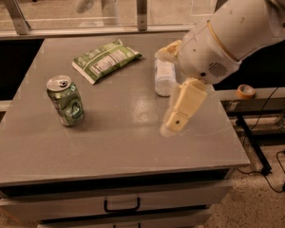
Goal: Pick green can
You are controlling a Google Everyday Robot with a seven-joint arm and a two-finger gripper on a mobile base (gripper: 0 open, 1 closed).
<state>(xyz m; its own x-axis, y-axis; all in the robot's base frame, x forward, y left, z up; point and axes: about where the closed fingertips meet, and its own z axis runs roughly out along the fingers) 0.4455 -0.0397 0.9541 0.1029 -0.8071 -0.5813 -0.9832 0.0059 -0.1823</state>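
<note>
High close view down onto table (109,132), jaws foreground right.

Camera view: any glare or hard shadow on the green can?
Camera view: none on the green can, which is evenly lit with only a soft shadow at its base. Camera view: a pale sheen on the table lies between the can and the gripper, which hangs open over the table's right half.

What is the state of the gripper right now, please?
Gripper: open, holding nothing, above the right side of the table, apart from the green can.
</note>
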